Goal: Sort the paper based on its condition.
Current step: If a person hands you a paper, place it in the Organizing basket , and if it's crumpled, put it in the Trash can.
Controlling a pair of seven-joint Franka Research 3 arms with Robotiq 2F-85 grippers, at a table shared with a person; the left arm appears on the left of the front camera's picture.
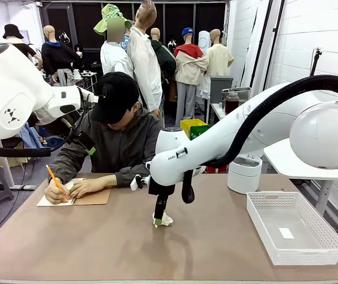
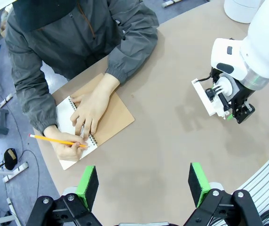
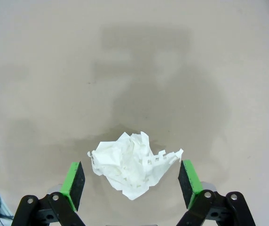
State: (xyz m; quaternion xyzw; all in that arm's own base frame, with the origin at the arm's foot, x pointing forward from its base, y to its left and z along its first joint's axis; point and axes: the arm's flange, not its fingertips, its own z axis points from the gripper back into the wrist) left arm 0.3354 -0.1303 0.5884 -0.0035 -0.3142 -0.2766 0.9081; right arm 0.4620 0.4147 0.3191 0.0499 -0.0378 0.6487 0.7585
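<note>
we're at the grasp step: our right hand (image 3: 130, 175) stands released, the crumpled paper (image 3: 130, 162) lying between its pads (image 3: 74, 183) on the tabletop (image 3: 134, 56). next, we judge, it must clench gently and lift.

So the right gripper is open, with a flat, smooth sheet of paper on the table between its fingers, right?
No: the paper is crumpled into a wad, not flat and smooth. The right wrist view shows it on the table, between the fingers of the open right gripper.
</note>
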